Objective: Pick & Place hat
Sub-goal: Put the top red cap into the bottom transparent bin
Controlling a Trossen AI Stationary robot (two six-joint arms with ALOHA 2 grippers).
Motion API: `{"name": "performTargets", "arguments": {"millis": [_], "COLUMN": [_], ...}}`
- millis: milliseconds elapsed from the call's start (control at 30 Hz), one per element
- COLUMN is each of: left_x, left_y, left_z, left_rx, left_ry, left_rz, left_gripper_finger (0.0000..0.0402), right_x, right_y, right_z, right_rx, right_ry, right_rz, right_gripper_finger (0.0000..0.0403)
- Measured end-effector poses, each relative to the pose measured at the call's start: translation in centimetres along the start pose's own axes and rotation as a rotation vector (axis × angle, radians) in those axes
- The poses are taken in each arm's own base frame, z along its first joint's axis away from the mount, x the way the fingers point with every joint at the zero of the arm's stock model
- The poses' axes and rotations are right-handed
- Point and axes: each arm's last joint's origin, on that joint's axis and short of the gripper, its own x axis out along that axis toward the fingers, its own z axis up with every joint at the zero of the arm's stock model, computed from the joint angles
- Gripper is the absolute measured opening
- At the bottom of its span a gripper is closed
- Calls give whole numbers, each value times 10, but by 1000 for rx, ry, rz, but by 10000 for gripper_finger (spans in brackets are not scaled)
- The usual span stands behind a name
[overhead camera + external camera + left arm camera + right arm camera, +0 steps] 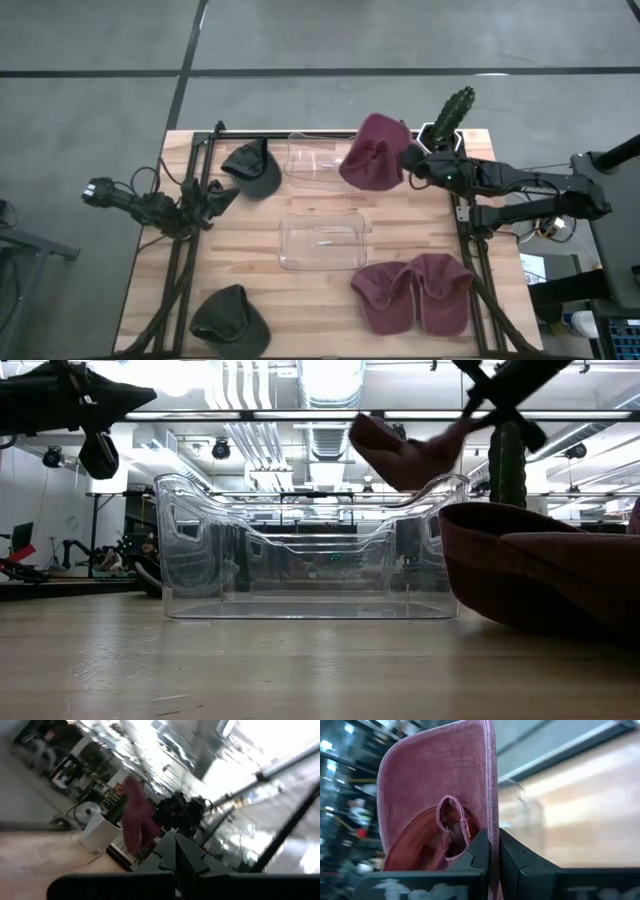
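I see a maroon hat (374, 152) pinched in my right gripper (408, 160), which is black. Beside the clear bin (322, 240), two more maroon hats (414, 291) lie on the pale, wood-grained surface (250, 270). Across the bin from them sit two dark olive-green hats (253, 168). Behind the held hat stands a green cactus (452, 113).

No readable text

No word, label, brand or number is clear enough to read on any object in these views.
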Motion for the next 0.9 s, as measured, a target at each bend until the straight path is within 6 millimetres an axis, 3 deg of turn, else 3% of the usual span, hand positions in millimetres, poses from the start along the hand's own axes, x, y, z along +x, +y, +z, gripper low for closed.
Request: {"name": "performTargets", "arguments": {"millis": [167, 300, 533, 700, 900], "left_x": [0, 0, 2, 5, 8], "left_y": [5, 5, -3, -13, -22], "left_z": [2, 2, 12, 24, 34], "left_rx": [-285, -308, -351, -381, -354], "left_ry": [-105, -109, -128, -140, -134], "left_rz": [142, 146, 128, 103, 58], "left_gripper_finger": [0, 8, 87, 143, 155], "right_x": [13, 29, 64, 87, 101], "right_y": [14, 22, 36, 68, 116], "right_z": [-8, -21, -54, -70, -77], "right_rx": [6, -25, -113, -237, -482], "right_ry": [7, 88, 329, 466, 601], "right_rz": [93, 130, 101, 165, 288], "right_gripper_finger": [13, 13, 13, 13, 13]}}
